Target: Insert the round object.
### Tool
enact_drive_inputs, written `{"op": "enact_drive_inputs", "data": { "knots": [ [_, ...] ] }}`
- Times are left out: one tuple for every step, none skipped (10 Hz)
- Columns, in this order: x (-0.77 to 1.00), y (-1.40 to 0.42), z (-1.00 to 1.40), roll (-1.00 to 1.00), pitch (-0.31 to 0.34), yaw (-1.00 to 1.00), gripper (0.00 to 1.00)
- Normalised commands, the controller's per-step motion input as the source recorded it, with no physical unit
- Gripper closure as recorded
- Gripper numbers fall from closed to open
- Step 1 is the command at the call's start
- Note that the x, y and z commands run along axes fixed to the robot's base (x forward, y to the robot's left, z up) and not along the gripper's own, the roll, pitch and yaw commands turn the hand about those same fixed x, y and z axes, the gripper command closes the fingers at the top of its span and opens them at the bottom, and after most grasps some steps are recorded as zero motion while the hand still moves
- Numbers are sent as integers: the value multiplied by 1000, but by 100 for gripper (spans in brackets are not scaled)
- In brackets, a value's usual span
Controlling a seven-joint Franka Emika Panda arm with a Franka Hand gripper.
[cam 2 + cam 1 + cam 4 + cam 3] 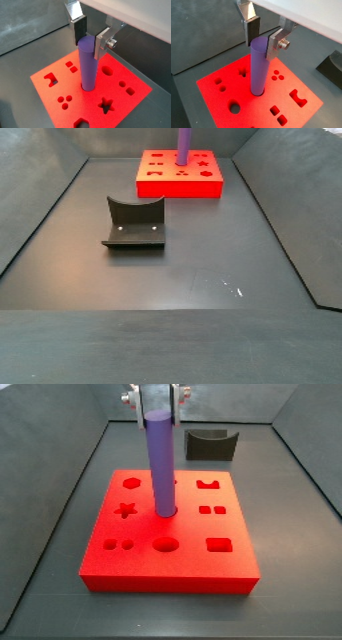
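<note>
The gripper [264, 36] stood closed on the purple cylinder peg [258, 67], upright above the red block [167, 564]. Its lower end appeared just entered in the centre hole, twelve o'clock of the round hole [164, 544]. Seating and release seemingly remained.

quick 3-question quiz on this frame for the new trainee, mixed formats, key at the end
1. True or false: the gripper holds the purple peg upright by its top end, above the red block.
2. In both wrist views, where is the peg's lower end? A) lying flat on the floor B) at a hole near the middle of the red block C) inside the fixture
3. Fill in: the fixture stands on the dark floor, ____ from the red block (touching / apart).

Key: 1 true; 2 B; 3 apart.
</note>
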Motion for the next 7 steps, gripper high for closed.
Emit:
{"op": "enact_drive_inputs", "data": {
  "knots": [
    [0,0,-123,61,0,0,100],
    [0,0,-66,4,0,0,100],
    [0,0,-14,3,0,0,100],
    [-11,0,-420,0,0,0,100],
    [-57,0,-586,-11,0,0,100],
    [-80,23,-617,-21,0,0,100],
    [-86,34,-571,-31,0,0,100]
  ]
}}
